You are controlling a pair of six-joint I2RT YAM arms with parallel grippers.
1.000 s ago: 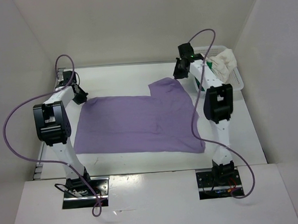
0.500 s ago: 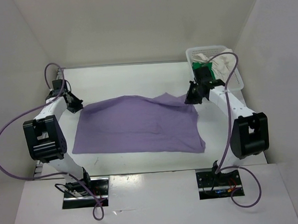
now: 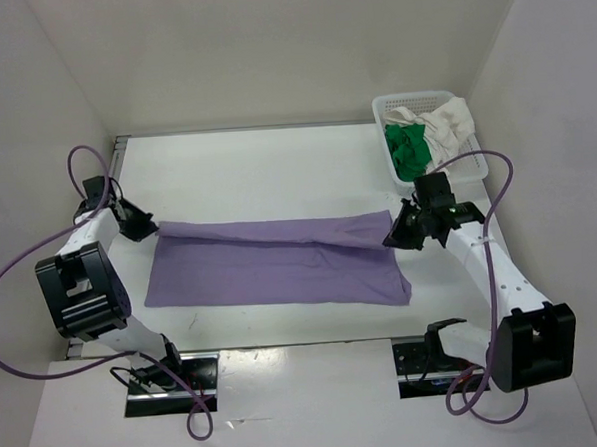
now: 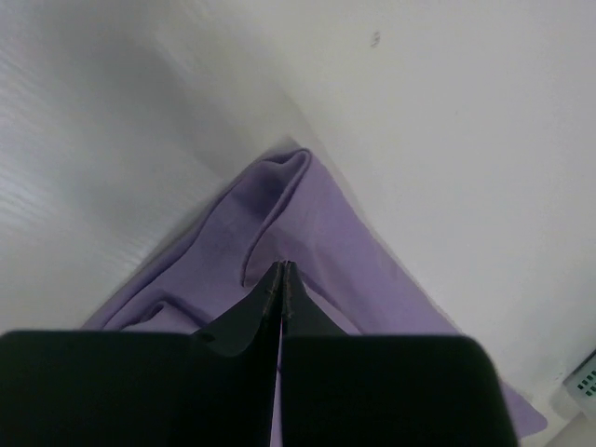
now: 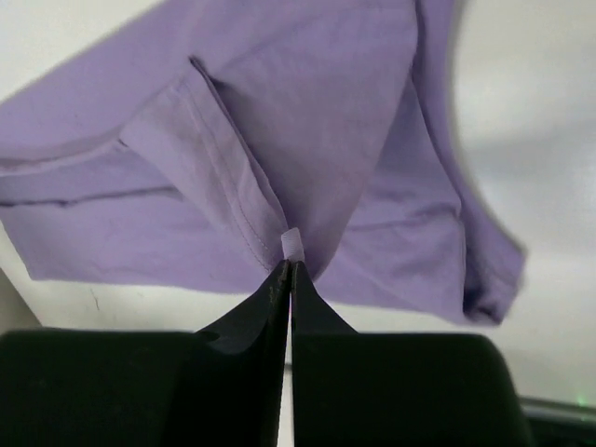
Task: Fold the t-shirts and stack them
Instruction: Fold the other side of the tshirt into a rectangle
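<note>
The lavender t-shirt (image 3: 281, 274) lies mid-way across the table (image 3: 265, 165), its far edge doubled toward the near hem. The left gripper (image 3: 144, 228) and right gripper (image 3: 399, 234) are each clamped on a corner, so the fold runs taut.

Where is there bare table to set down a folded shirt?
The widest bare patch lies behind the purple shirt, between it and the back wall, left of the basket. A thin strip runs along the near edge. It is crowded at the shirt's ends, where the left gripper and right gripper pinch it.
</note>
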